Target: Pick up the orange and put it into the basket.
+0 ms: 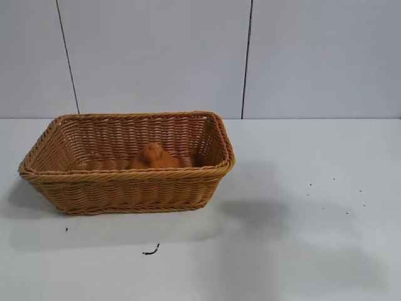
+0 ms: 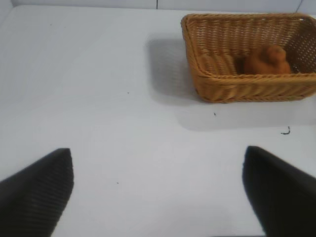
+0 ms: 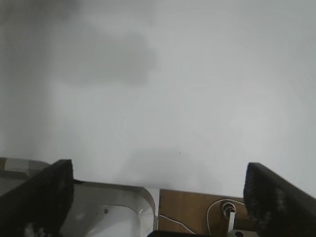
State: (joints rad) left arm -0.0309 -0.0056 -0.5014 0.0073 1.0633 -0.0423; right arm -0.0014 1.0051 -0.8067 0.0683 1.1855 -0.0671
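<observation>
Above bare table, well clear of the work: left gripper [image 2: 158,192] has fingers spread wide, nothing between them, camera looking across the table [image 2: 98,98] at the basket. Right gripper [image 3: 158,197] likewise spread and empty, hanging over the table edge with some cabling [image 3: 217,210] below it. Neither arm shows in the exterior view.

The orange [image 1: 153,157] sits inside the basket [image 1: 125,188], on the floor toward the near wall, knobby end up. Task reads as done.

Handling, judged by looks only: small, light, rough matte skin, so it should grip well without slipping. Probably rigid or slightly soft. Best hold would be across the fat lower body, not the narrow top. Basket looks stiff and stable.
</observation>
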